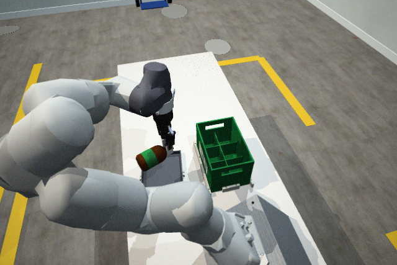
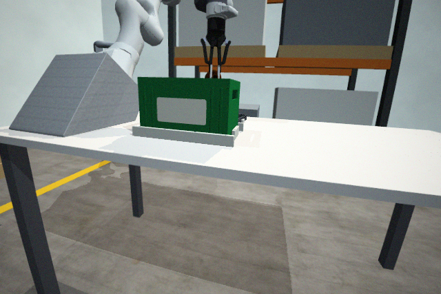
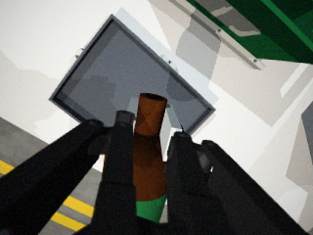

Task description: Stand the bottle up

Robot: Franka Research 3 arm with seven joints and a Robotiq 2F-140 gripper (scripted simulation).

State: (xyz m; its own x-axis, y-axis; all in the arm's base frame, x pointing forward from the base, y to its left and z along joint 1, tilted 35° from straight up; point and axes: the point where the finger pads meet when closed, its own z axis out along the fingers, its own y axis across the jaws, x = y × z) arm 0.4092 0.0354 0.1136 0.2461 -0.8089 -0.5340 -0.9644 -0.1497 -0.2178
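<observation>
The brown bottle (image 1: 150,157) with a green label hangs in the air, lying nearly level over the left edge of the grey tray (image 1: 163,169). My gripper (image 1: 169,148) is shut on the bottle's neck, with the body sticking out to the left. In the wrist view the bottle (image 3: 149,157) sits between my fingers, its mouth pointing toward the empty tray (image 3: 132,78) below. In the exterior view my gripper (image 2: 214,69) reaches down behind the green crate (image 2: 188,104), which hides the tray and nearly all of the bottle.
The green crate (image 1: 224,152) with six empty compartments stands right of the tray on a pale base. A grey wedge-shaped housing (image 2: 74,91) sits at the arm's base. Shelving stands behind the table. The table's left edge lies close to the tray.
</observation>
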